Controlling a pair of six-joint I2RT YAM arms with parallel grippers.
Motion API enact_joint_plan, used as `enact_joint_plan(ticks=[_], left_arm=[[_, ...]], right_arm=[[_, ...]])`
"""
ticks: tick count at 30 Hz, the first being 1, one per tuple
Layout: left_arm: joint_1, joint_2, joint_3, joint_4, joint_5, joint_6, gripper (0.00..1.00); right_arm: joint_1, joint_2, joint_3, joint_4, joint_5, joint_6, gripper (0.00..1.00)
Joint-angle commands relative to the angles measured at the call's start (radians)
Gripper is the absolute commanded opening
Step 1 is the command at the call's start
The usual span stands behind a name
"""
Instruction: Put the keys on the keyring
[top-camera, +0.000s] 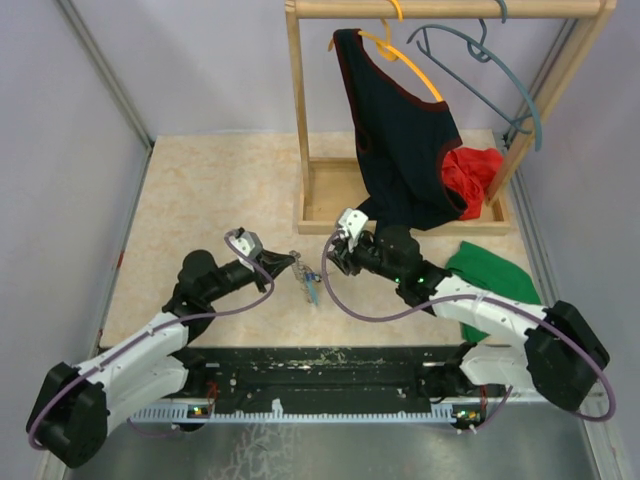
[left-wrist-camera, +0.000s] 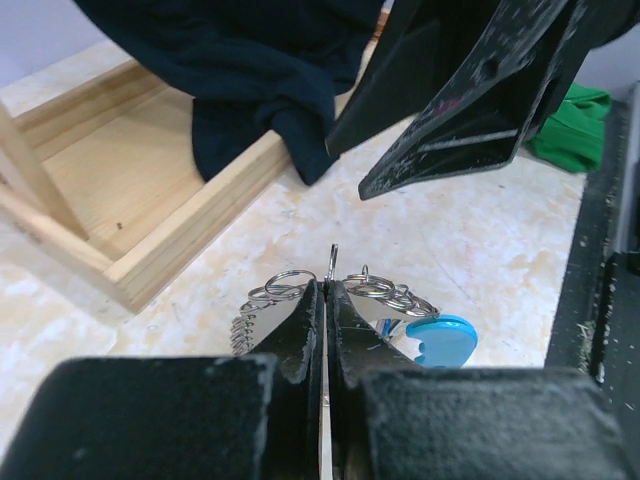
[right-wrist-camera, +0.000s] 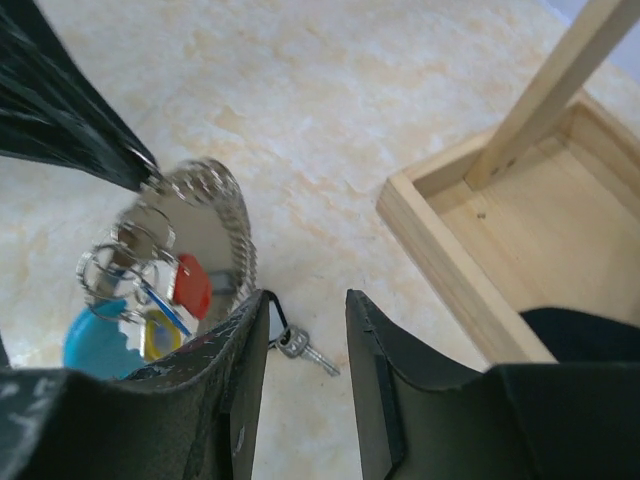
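Observation:
My left gripper (left-wrist-camera: 326, 285) is shut on the thin wire of the keyring (left-wrist-camera: 333, 262), and holds it well above the table. Small split rings (left-wrist-camera: 385, 290) and a light-blue tag (left-wrist-camera: 440, 340) hang beside the jaws. From the right wrist I see the keyring's coiled loop (right-wrist-camera: 238, 235) carrying a red-headed key (right-wrist-camera: 190, 285) and the blue tag (right-wrist-camera: 95, 340). My right gripper (right-wrist-camera: 306, 297) is open. Below its jaws, a small silver key (right-wrist-camera: 305, 350) on a black loop hangs from the bunch, touched by neither finger. From above, the bunch (top-camera: 311, 288) hangs between the left gripper (top-camera: 288, 263) and the right gripper (top-camera: 332, 262).
A wooden rack with a tray base (top-camera: 325, 195) stands at the back right, close behind the right gripper. A dark garment (top-camera: 400, 140) hangs from it on an orange hanger, beside a grey-blue hanger (top-camera: 490, 70). Red cloth (top-camera: 475, 175) and green cloth (top-camera: 495, 275) lie to the right.

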Motion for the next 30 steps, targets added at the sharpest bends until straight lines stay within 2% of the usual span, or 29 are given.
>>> enact_joint_plan(ticks=[1,7,12,16,23,26,30], left_arm=[[-0.003,-0.081,-0.033,-0.03,-0.132,-0.014,0.01],[-0.003,-0.157,-0.069,-0.032,-0.226,-0.021,0.01],[-0.003,-0.203,-0.097,-0.02,-0.286,-0.027,0.01],[-0.003,-0.223,-0.11,-0.006,-0.305,-0.034,0.01],[-0.003,-0.223,-0.115,0.0,-0.311,-0.038,0.01],[-0.003,-0.221,-0.112,-0.001,-0.31,-0.037,0.01],[-0.003,-0.219,-0.111,0.0,-0.307,-0.035,0.01]], right_arm=[[-0.004,0.086,0.057,-0.046,0.128,0.07,0.38],[-0.004,0.249,0.137,-0.148,0.124,0.154,0.34],[0.008,0.291,0.144,-0.138,0.14,0.352,0.29],[0.042,0.332,0.142,-0.124,0.179,0.428,0.28],[0.108,0.411,0.142,-0.062,0.248,0.487,0.23],[0.115,0.45,0.147,-0.036,0.256,0.494,0.17],[0.118,0.477,0.145,-0.015,0.295,0.498,0.16]])
